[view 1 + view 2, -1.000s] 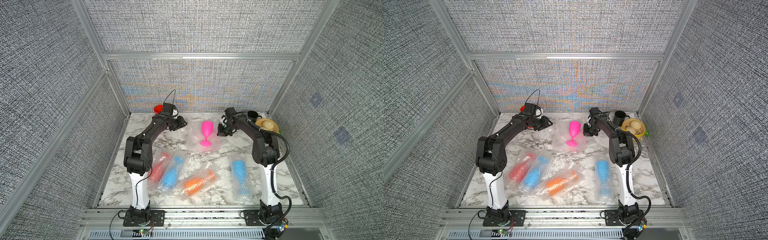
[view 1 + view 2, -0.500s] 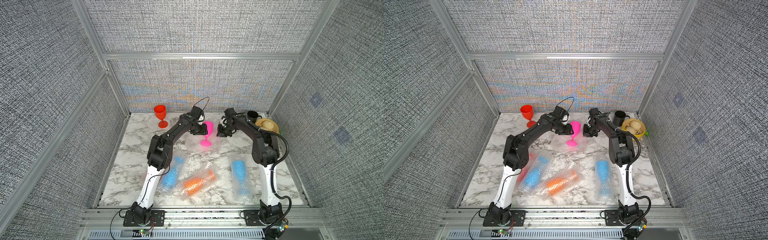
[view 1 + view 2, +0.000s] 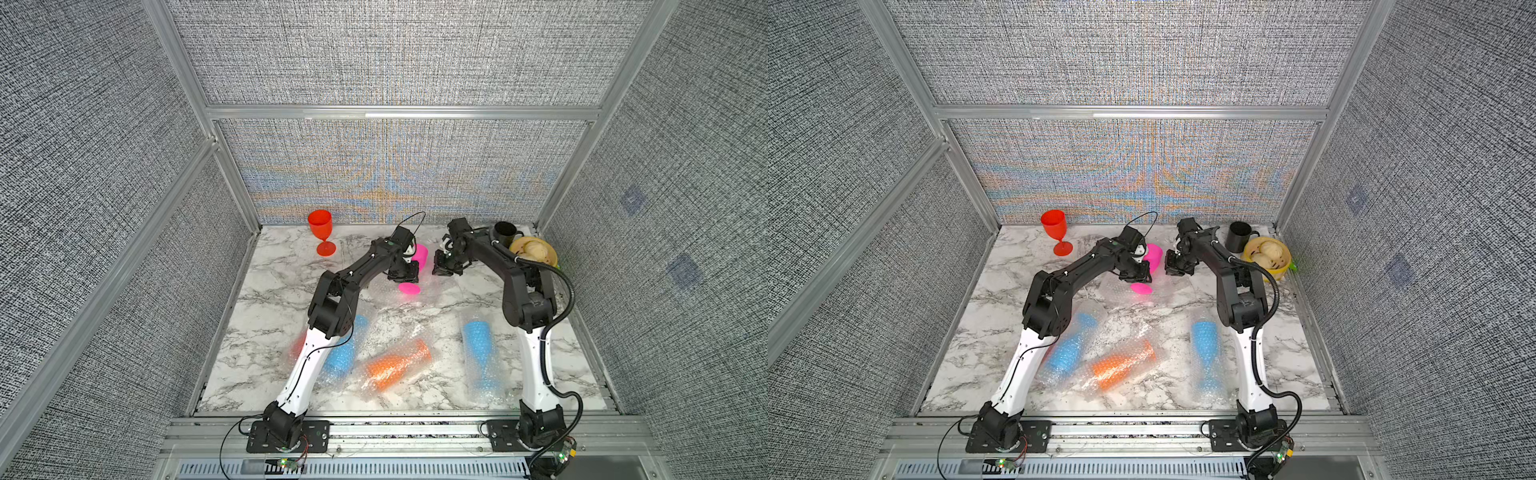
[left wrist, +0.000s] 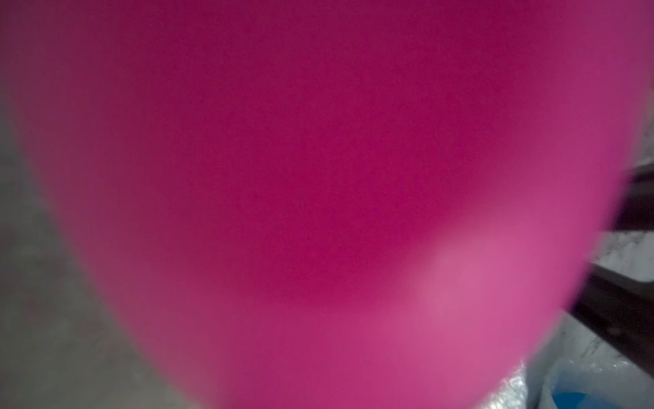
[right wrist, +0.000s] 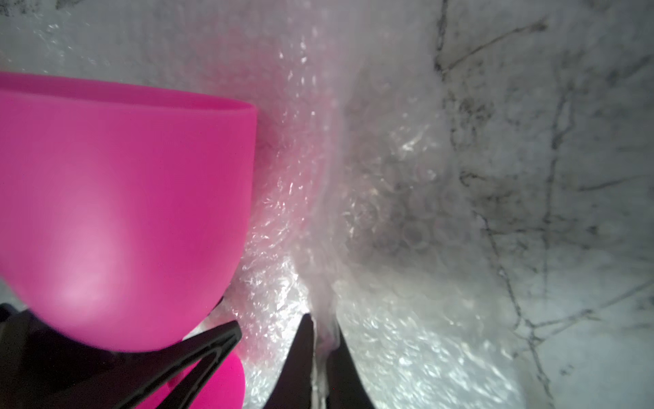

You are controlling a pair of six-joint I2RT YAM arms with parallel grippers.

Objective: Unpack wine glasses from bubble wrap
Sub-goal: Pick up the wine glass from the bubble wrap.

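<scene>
1. Done so far: one red goblet [image 3: 321, 232], bare and upright at the table's 11 o'clock corner, well apart from everything else.
2. In hand: pink goblet [image 3: 420, 255] near 12 o'clock, out of its cover, over the opened bubble wrap sheet [image 3: 384, 297], with the bowl toward 12 and the foot toward 6. Resting or lifted: cannot tell.
3. Left to do, judging by the layout: four bundles still wrapped along the near edge. These are the wrapped red goblet [image 3: 296, 345] and wrapped blue goblet [image 3: 345, 353] at 7 o'clock, the wrapped orange goblet [image 3: 395, 363] at 6, and the second wrapped blue goblet [image 3: 478, 345] at 5.
4. Left arm: stretches from its 7 o'clock base toward 12 with the elbow raised. Puts the left gripper [image 3: 405, 274] at the stem, between bowl and foot. Shows fingers [image 5: 212, 340] under the bowl in the right wrist view. Clamped or only straddling: cannot tell, stem hidden.
5. Right arm: arches from its 5 o'clock base with the wrist bent down. Puts the right gripper [image 5: 320, 320] just beside the bowl, at its 3 o'clock, jaws together and pinching a raised fold of the sheet.
</scene>
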